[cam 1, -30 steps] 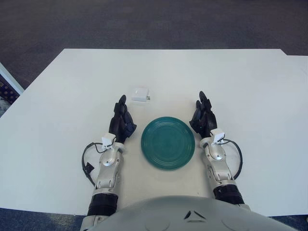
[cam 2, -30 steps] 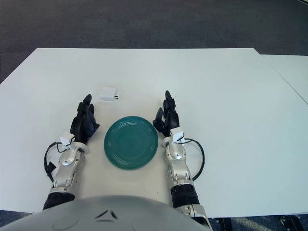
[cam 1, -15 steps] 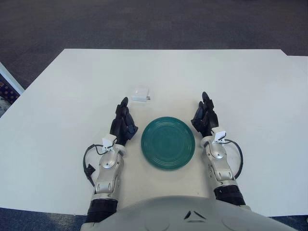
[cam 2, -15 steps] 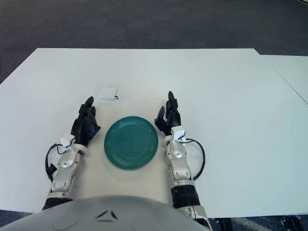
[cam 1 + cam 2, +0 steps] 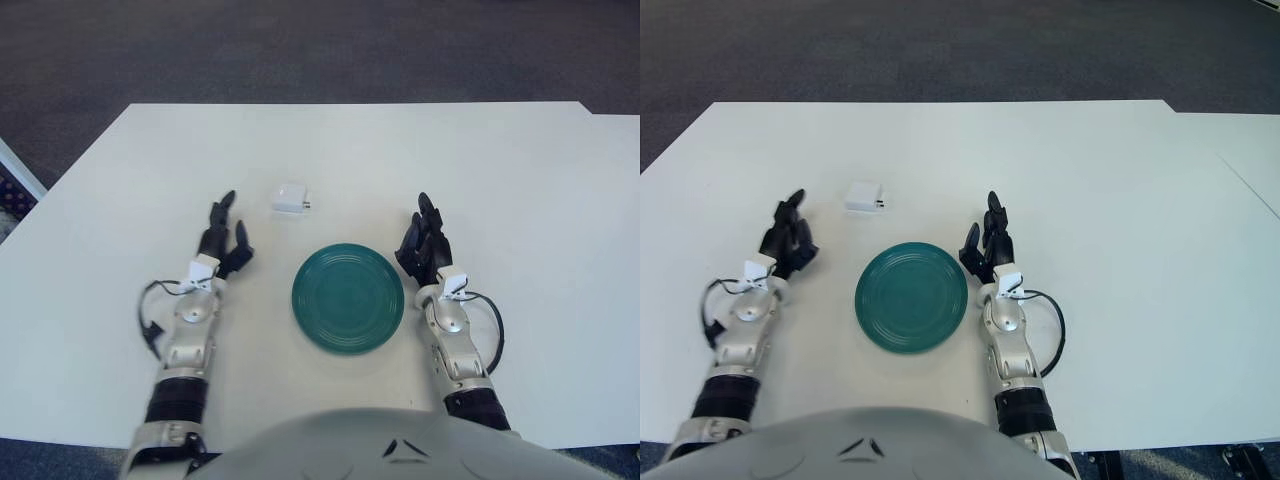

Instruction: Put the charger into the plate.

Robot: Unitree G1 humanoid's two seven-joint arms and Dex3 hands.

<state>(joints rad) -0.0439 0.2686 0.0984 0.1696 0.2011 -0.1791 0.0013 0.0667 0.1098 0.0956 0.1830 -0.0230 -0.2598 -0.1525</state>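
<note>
Lying on the broad white rectangular table: a small white cube-shaped plastic charger, prongs pointing toward the robot's right, sitting on bare tabletop and not in the plate. Resting nearer the robot, roughly centred between the two arms: a round dark-teal ridged ceramic plate, holding nothing, well apart from the charger, which is lying beyond it and to its left. Hovering or resting at table level to the left of the plate: the left black hand, fingers spread and extended forward, gripping nothing, fingertips pointing toward the far edge; sitting near the charger but clearly apart from it, with the charger beyond and to the right of the fingertips. Showing a clear gap of tabletop between this hand and the plate's left rim. Trailing behind the left wrist: a silver forearm with a looped black cable. Sitting just beside the plate's right rim: the right black hand, fingers relaxed and held close together, pointing forward, holding nothing; not possible to tell whether touching the table surface. Looping beside the right wrist: another black cable. Filling the bottom edge of both views: the robot's grey rounded torso. Surrounding the table: dark grey carpeted floor.
</note>
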